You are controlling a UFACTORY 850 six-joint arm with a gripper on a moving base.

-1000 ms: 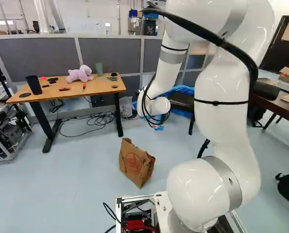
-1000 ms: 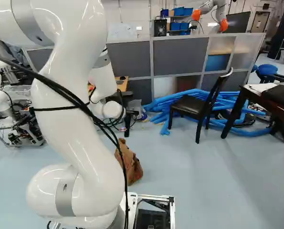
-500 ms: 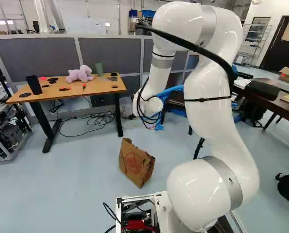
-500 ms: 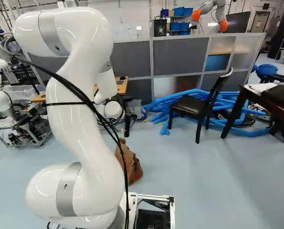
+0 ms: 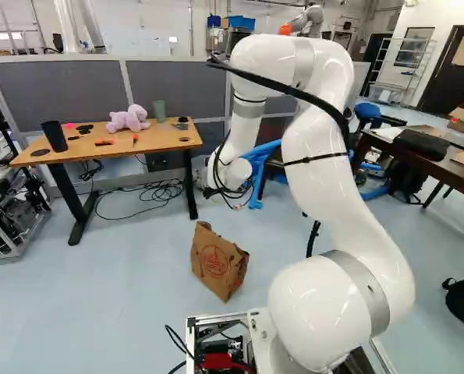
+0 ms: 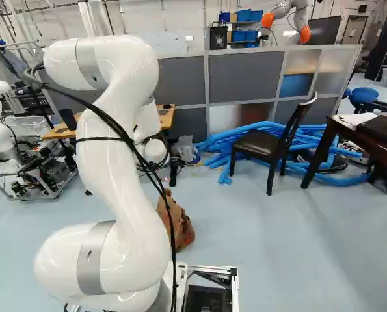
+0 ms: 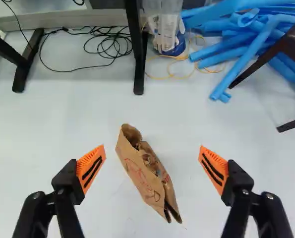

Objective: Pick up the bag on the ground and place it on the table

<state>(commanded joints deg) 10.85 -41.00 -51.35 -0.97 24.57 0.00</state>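
Observation:
A small dark part of the gripper shows past the white wrist in the left base view; the rest is hidden. In the wrist view the gripper stands open, its orange pads wide apart. The brown paper bag is on the floor farther off, seen between the two fingers, untouched and with its open top creased. In the left base view the bag stands tilted ahead of the base, in front of the wooden table. The arm partly covers the bag in the right base view.
On the table are a pink plush toy, a black cup, a green cup and small items. Cables lie beneath it. Blue tubes and a black chair stand right of it. Another robot is behind the partition.
The arm has drawn its upper part down and leftward in the left base view, its wrist shifting left and slightly lower. The base and the bag have stayed put.

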